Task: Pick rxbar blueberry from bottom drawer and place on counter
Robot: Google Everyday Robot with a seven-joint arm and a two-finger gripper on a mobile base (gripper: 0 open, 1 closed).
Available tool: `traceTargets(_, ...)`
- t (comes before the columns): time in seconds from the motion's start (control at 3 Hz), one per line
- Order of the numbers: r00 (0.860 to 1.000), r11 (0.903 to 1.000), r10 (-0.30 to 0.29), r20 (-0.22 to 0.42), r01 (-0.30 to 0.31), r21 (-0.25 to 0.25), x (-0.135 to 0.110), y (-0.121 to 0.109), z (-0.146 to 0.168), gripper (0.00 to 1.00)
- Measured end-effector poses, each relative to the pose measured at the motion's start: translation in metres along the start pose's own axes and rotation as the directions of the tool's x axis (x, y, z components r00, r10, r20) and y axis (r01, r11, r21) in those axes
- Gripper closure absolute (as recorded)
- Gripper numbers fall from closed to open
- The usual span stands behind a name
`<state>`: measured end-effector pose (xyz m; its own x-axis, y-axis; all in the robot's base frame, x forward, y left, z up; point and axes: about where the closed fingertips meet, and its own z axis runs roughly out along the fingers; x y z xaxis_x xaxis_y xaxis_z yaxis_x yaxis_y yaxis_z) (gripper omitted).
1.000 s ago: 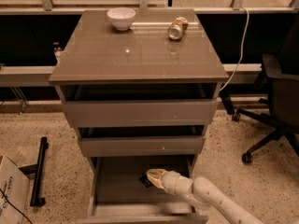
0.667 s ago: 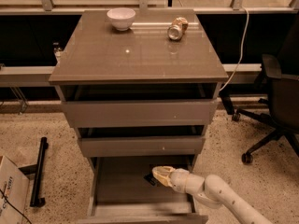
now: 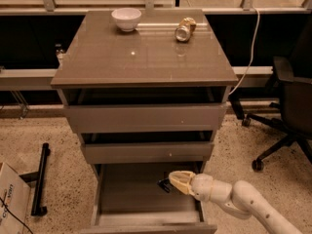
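Observation:
The bottom drawer [image 3: 122, 199] is pulled open and shows a flat grey inside. My gripper [image 3: 176, 182] reaches into it from the right, well above the drawer floor near its right side. A small dark bar, the rxbar blueberry [image 3: 164, 184], sticks out at the gripper's tip, and the gripper looks shut on it. Most of the bar is hidden by the gripper. The counter [image 3: 141, 52] is the glossy grey-brown top of the cabinet, well above the gripper.
A white bowl [image 3: 126, 18] and a gold-silver can [image 3: 185, 29] lying on its side sit at the counter's back. The two upper drawers stand slightly open. A black office chair [image 3: 290, 111] is at the right, and a cardboard box [image 3: 12, 199] and a black bar are on the floor at the left.
My gripper has moved a little to the right inside the bottom drawer, and the dark bar at its tip has moved with it.

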<state>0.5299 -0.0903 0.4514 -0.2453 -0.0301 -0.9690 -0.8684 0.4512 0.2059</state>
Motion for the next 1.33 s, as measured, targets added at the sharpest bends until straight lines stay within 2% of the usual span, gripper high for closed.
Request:
traceTargets(0.33,0.996,0.9957,-0.092,-0.012,0.092,0.006,-0.045,0.023,-0.02,1.0)
traceTargets(0.67,0.973,0.9726,-0.229,-0.04,0.231,0.03,-0.096,0.048,-0.032,1.0)
traceTargets(1.0,0.934,0.9329,-0.352,-0.067,0.356,0.056,-0.146,0.06,-0.038,1.0)
traceTargets(1.33,0.888,0.8853,-0.452,-0.083,0.458,0.079,-0.2,0.062,-0.044,1.0)
